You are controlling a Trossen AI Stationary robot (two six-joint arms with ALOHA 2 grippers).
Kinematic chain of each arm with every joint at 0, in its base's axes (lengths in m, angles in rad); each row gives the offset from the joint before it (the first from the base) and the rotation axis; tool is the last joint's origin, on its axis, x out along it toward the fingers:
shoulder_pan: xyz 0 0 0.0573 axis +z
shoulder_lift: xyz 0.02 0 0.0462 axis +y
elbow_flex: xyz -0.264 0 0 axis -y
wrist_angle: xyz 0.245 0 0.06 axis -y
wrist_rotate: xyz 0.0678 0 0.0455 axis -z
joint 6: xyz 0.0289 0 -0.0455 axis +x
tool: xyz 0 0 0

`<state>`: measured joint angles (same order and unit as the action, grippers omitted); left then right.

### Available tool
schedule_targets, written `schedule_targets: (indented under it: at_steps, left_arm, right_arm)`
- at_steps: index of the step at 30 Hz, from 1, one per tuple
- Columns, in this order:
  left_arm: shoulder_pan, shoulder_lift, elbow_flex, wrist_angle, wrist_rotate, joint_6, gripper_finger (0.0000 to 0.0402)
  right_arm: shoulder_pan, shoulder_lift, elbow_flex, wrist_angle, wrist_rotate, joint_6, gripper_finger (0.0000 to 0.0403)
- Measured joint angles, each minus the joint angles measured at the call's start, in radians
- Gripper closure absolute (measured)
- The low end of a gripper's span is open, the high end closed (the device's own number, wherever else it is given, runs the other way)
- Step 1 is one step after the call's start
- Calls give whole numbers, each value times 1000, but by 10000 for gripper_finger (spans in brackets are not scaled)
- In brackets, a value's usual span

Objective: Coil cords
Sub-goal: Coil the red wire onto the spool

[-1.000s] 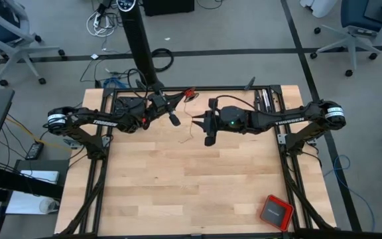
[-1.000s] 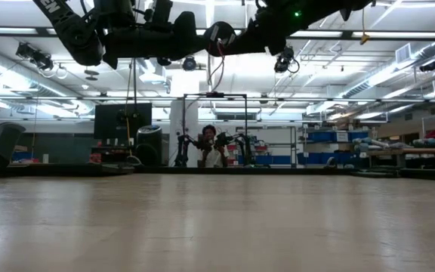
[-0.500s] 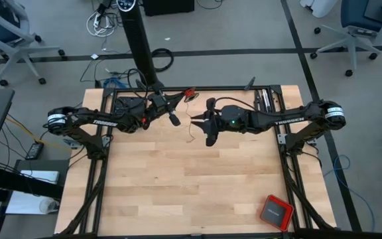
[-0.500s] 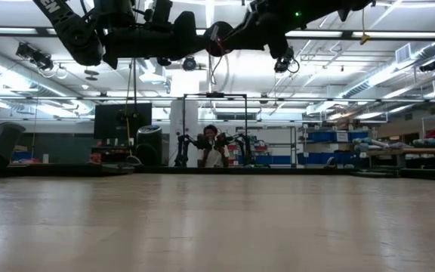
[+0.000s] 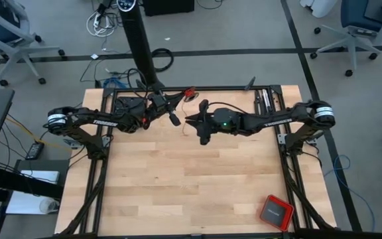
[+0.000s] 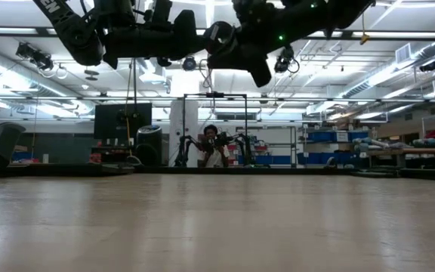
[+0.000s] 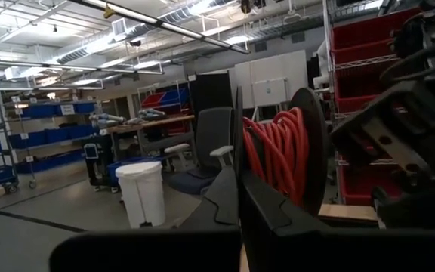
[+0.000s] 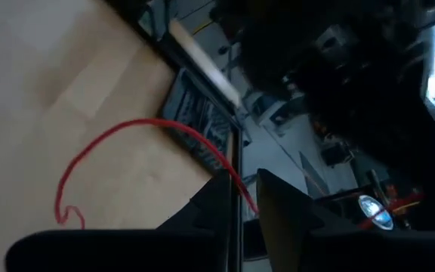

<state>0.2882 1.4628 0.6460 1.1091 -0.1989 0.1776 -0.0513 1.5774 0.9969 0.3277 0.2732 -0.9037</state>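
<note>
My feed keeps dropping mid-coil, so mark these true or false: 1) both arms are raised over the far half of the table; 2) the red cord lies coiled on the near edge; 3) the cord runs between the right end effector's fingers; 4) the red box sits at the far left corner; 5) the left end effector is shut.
1) True: the left end effector and right end effector meet in the air there.
2) False: the red cord hangs in a loose loop above the table.
3) True, per the right wrist view.
4) False: the red box sits at the near right corner.
5) True.
</note>
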Motion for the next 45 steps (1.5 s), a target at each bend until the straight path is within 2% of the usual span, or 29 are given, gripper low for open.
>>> schedule_targets:
  at_steps: [10,16,20,28,33,39,45]
  left_arm:
    - [0,0,0,-6,-2,0,401]
    - [0,0,0,-8,-8,0,401]
    - [0,0,0,-9,-8,0,401]
    - [0,0,0,-5,-13,-48,401]
    - [0,0,-1,-1,-12,-55,401]
    - [0,0,-1,-13,-12,-51,401]
    - [0,0,-1,-60,-12,5,401]
  right_arm:
    - [-3,27,0,41,-10,-75,398]
    - [8,27,0,49,-11,-83,386]
    - [15,27,0,64,37,-73,398]
    - [26,27,0,-2,58,77,401]
    - [7,27,0,-72,201,166,402]
    - [-4,-6,0,-168,416,186,402]
    - [4,-73,0,-204,581,196,403]
